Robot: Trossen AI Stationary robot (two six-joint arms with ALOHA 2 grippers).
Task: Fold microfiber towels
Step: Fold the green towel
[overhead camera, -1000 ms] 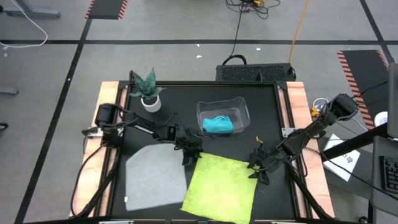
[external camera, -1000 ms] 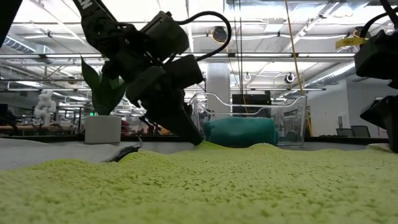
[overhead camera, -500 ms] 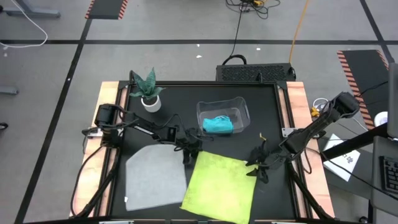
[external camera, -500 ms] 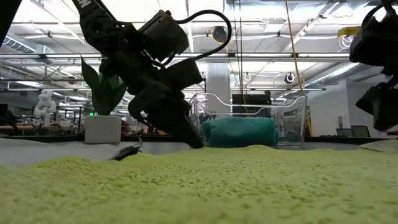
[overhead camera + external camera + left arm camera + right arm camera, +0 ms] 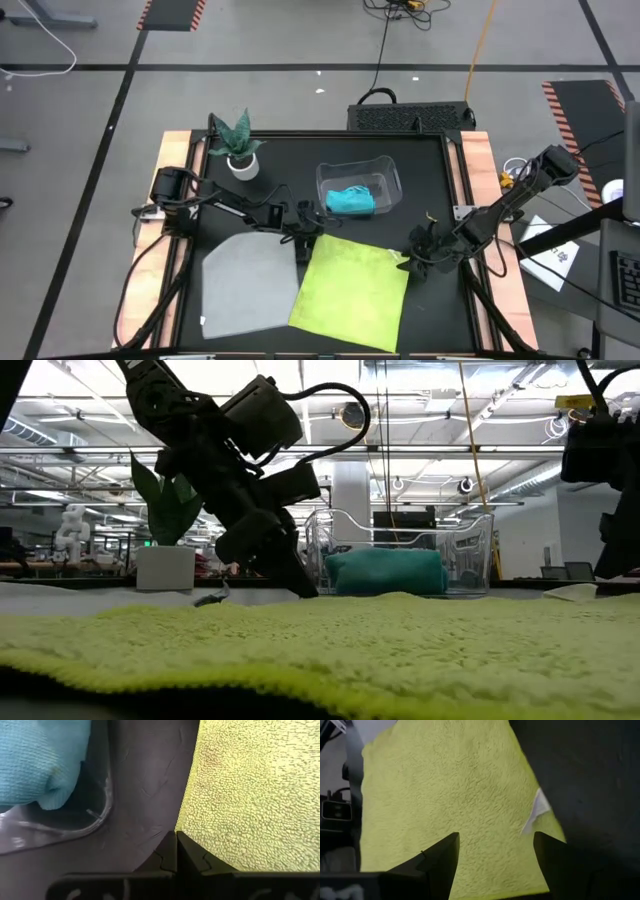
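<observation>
1. The yellow-green towel (image 5: 352, 292) lies flat on the worktop (image 5: 420, 170), just beside the grey towel (image 5: 245, 283); the teal towel (image 5: 350, 200) sits in the clear bin (image 5: 358, 180) beyond both grippers.
2. The left gripper (image 5: 176, 842) has its fingers pressed together at the towel's far corner. In the left wrist view the edge meets the fingertips, but whether pile is truly caught I cannot tell, so I would test with a small lift before pulling.
3. The right gripper (image 5: 495, 851) hangs spread over the opposite far corner, beside the white label (image 5: 535, 815). It should descend until one finger slips beneath the edge, then close.
4. With both corners pinched, raise them evenly and carry them towards the near edge, keeping the cloth taut between the grippers.
5. Risk: an uneven lift would skew the fold.
</observation>
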